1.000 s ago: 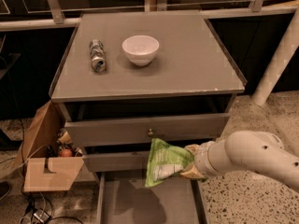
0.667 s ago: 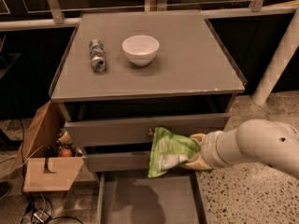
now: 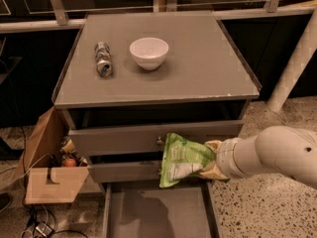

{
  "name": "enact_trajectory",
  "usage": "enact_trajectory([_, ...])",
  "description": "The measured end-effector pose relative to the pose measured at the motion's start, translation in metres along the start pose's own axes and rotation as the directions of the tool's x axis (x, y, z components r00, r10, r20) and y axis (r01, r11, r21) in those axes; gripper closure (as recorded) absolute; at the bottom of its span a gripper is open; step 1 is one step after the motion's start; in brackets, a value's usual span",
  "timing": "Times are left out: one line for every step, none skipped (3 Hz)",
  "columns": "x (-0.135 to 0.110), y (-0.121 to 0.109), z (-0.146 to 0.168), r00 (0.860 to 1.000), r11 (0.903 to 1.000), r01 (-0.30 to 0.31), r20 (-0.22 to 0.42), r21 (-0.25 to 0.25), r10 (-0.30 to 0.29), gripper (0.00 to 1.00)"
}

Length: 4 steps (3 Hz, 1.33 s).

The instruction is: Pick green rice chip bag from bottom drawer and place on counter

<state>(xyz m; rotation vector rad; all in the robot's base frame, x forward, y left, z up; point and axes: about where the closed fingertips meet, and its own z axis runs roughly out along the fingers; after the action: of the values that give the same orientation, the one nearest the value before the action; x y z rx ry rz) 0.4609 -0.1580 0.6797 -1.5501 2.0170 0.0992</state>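
The green rice chip bag [image 3: 184,158] is light green with white patches and hangs in the air in front of the two upper drawers. My gripper [image 3: 212,161] is shut on the bag's right edge, with the white arm reaching in from the right. The bottom drawer [image 3: 156,213] is pulled open below the bag and its grey floor shows bare. The counter [image 3: 198,68] is the flat grey top of the cabinet, above and behind the bag.
A white bowl [image 3: 149,52] and a silver can [image 3: 103,65] lying on its side sit on the counter's left half. A cardboard box [image 3: 49,170] with small items stands left of the cabinet. A white post [image 3: 295,58] rises at the right.
The gripper has lifted the bag a little higher, up in front of the upper drawers.
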Motion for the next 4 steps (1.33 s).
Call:
enact_trajectory([-0.004, -0.005, -0.025, 0.999, 0.9993, 0.021, -0.026, 0.031, -0.021, 1.00])
enact_trajectory([-0.017, -0.009, -0.076, 0.996, 0.9932, 0.077, -0.047, 0.088, -0.073, 1.00])
enact_trajectory([-0.017, -0.009, -0.076, 0.996, 0.9931, 0.077, -0.048, 0.089, -0.073, 1.00])
enact_trajectory([-0.013, -0.021, -0.102, 0.996, 0.9873, 0.064, -0.076, 0.146, -0.053, 1.00])
